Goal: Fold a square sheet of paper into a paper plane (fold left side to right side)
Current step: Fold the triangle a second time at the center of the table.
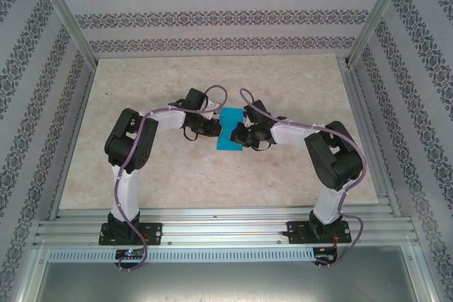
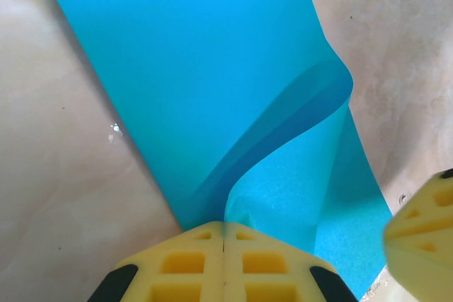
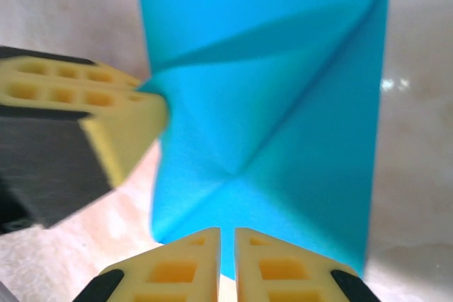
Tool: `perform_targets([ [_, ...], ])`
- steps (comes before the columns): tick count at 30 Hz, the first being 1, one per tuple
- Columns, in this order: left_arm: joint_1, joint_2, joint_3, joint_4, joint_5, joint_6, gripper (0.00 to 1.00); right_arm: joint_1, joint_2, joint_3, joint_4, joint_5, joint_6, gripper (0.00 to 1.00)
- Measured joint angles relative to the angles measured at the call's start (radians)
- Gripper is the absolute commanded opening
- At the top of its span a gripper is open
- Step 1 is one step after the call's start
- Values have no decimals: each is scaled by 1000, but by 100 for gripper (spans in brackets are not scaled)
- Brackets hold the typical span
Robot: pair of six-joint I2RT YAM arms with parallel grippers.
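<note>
The square sheet of paper (image 1: pixel 230 134) lies bright blue on the table between my two grippers, with one flap lifted and curling over itself (image 2: pixel 311 104). My left gripper (image 1: pixel 214 126) is shut on the edge of that raised flap (image 2: pixel 224 225). In the right wrist view the sheet (image 3: pixel 283 104) shows diagonal creases, and the left gripper (image 3: pixel 152 104) holds its left edge. My right gripper (image 3: pixel 227 235) has its jaws all but shut, with a thin slit and nothing between them, over the sheet's near edge. One of its fingers (image 2: pixel 425 224) shows beside the paper. A paper plane is out of view.
The tabletop (image 1: pixel 283 83) is pale marbled beige. Patterned walls and metal frame posts (image 1: pixel 64 19) enclose it on three sides. Both arms reach inward from their bases on the aluminium rail (image 1: pixel 226 228) at the near edge.
</note>
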Motion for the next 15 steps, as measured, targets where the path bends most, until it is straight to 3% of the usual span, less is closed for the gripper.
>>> perform_targets([
  [15, -6, 4, 13, -15, -7, 5, 3, 0, 133, 108, 53, -4, 16, 13],
])
